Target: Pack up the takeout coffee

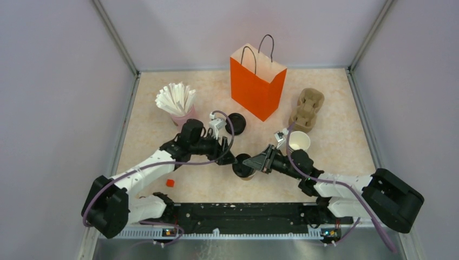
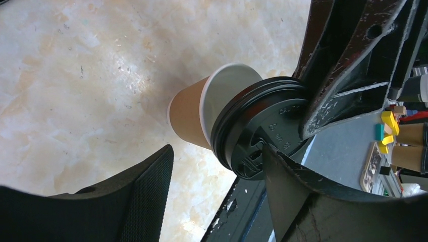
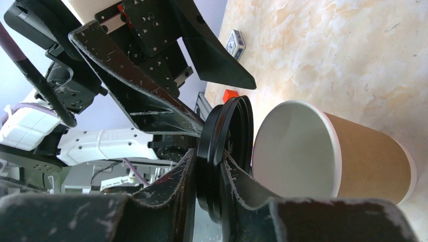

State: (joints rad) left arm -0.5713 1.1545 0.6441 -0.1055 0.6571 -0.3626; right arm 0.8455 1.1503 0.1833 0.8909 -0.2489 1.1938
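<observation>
Coffee cup (image 2: 186,118): brown kraft paper, white inside; on the table (image 1: 335,146), low centre in the top view, between the two grippers.
Coffee lid (image 2: 252,136): round, black; tilted at the cup's mouth and not seated, so the white inside shows beside it.
Right gripper (image 3: 209,156): at 3 o'clock from the cup; its fingers are pinched on the lid's rim.
Left gripper (image 1: 226,157): at 9 o'clock from the cup; jaws spread wide with nothing gripped. One finger lies close by the lid; whether it touches cannot be told.
Orange bag (image 1: 257,81): at 12 o'clock from the cup, well apart, upright, mouth open.
Spare lid (image 1: 236,123): black, flat on the table, at 12 o'clock between cup and bag.
Cup stack (image 1: 299,141): lidless, at 2 o'clock, just behind the right gripper.
Cup carrier (image 1: 307,110): brown pulp, between 1 and 2 o'clock, beside the bag.
Straws (image 1: 176,100): white, in a pink holder, between 10 and 11 o'clock.
Red piece (image 1: 170,183): small, near 9 o'clock, beside the left arm.
</observation>
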